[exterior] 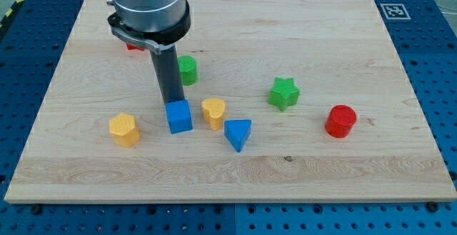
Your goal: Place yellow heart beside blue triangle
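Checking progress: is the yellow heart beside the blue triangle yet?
Yes. The yellow heart sits just upper-left of the blue triangle, nearly touching.

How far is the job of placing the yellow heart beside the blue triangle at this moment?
Mostly done: the yellow heart block sits just up and to the view's left of the blue triangle block, close, with perhaps a small gap. In hand: my tip stands at the blue cube block, left of the heart. Left: at most a small nudge.
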{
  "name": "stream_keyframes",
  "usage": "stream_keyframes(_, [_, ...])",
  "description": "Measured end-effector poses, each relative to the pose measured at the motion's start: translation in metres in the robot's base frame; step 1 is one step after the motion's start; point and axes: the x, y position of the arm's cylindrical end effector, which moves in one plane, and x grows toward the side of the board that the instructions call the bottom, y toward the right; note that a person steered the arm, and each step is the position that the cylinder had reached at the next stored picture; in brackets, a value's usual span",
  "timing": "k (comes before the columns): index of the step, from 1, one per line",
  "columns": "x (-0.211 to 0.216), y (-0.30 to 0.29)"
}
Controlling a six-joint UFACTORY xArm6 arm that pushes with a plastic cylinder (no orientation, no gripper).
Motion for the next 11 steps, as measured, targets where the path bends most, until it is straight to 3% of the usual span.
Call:
stream_keyframes(3, [-0.059, 0.018])
stream_keyframes(5, [-0.021, 0.071])
stream_keyframes(11, [0.031, 0.038])
